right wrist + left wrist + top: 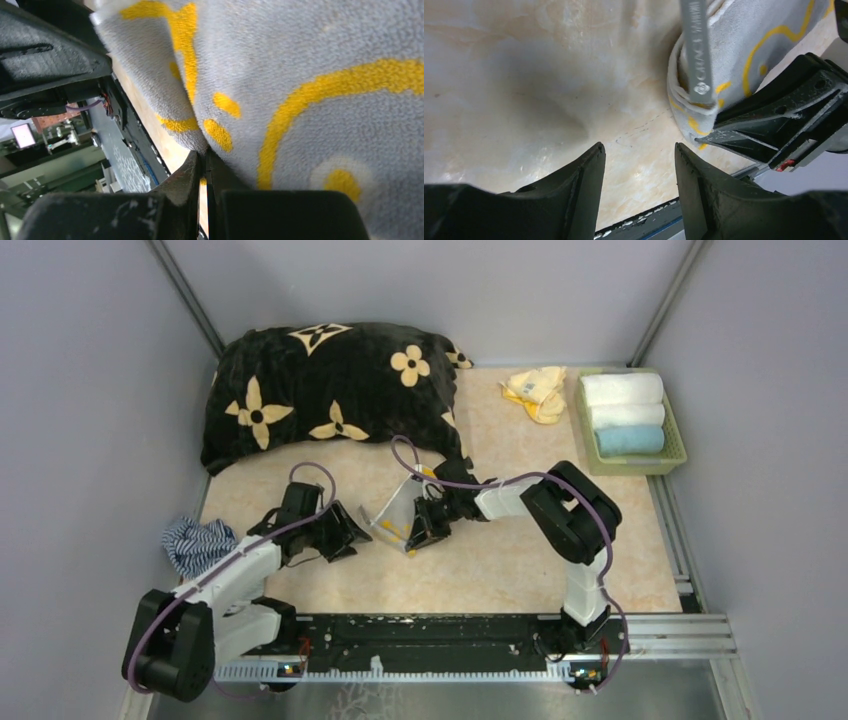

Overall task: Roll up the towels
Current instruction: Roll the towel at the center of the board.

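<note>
We have the right gripper [428,523] clamped on the grey-and-yellow towel [393,512] at the middle of the table [510,575]. Our left gripper [352,536]: jaws spread, empty, towel just to its right. Long axis looks roughly front-to-back, though folds blur it. Left is nearer the free edge.

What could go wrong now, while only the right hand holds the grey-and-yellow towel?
1. The right hand grips the grey-and-yellow towel only near one edge, so it might slip out and its folded layers fall open.
2. The left hand stands open and empty just beside it; reaching in, it might strike the right hand instead of the towel.
</note>
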You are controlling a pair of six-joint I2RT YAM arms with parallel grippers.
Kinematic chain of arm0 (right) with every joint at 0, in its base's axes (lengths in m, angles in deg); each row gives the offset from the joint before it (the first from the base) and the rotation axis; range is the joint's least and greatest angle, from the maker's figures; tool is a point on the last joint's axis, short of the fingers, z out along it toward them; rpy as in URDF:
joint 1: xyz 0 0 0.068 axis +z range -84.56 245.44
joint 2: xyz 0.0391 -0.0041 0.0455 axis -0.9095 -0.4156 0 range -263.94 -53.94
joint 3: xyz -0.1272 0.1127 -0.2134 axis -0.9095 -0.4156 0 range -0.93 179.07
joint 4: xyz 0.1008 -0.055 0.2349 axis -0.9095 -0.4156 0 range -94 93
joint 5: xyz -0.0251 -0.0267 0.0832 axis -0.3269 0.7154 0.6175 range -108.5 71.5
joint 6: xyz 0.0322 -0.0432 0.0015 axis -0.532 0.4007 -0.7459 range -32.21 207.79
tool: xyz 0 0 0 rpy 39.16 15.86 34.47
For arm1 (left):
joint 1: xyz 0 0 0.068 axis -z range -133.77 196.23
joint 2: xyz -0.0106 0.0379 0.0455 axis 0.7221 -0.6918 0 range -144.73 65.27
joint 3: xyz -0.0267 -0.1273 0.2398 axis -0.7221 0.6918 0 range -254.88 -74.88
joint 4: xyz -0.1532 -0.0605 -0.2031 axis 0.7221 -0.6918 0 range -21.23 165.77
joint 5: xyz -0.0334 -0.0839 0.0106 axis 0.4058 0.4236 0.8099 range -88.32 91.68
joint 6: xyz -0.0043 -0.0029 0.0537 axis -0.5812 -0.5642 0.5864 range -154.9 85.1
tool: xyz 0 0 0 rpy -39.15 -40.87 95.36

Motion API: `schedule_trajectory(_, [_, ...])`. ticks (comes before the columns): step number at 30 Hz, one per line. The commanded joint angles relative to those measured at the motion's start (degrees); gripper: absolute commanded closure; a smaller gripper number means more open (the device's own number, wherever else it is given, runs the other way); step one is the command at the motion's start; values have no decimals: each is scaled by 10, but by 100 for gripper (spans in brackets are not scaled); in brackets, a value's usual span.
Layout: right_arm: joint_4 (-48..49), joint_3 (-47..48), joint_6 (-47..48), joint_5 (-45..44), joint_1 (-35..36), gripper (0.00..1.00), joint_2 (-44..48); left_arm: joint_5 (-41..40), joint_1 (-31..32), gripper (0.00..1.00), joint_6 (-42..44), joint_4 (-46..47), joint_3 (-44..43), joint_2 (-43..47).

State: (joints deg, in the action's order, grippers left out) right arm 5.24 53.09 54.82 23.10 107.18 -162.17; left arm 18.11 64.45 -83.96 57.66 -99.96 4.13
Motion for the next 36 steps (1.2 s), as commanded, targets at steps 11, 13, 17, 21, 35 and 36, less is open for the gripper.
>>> schedule_trajectory(11, [-15,41,4,32,-26,100,-42,78,-1,41,-20,159,-2,-92])
schedule_trajectory(13, [-24,48,10,30,-26,100,-43,74,-1,41,-21,172,-3,-101])
schedule_trajectory(17, [-40,59,19,27,-26,100,-43,73,-1,42,-28,189,-9,-131])
schedule_trajectory(21, [-63,73,34,16,-26,98,-36,56,-1,44,-35,188,-15,-155])
schedule_trajectory(35, [-203,124,162,-184,12,72,88,15,-2,53,-65,162,-32,-236])
schedule_trajectory(36, [-211,128,174,-208,23,71,96,17,-2,53,-66,162,-35,-244])
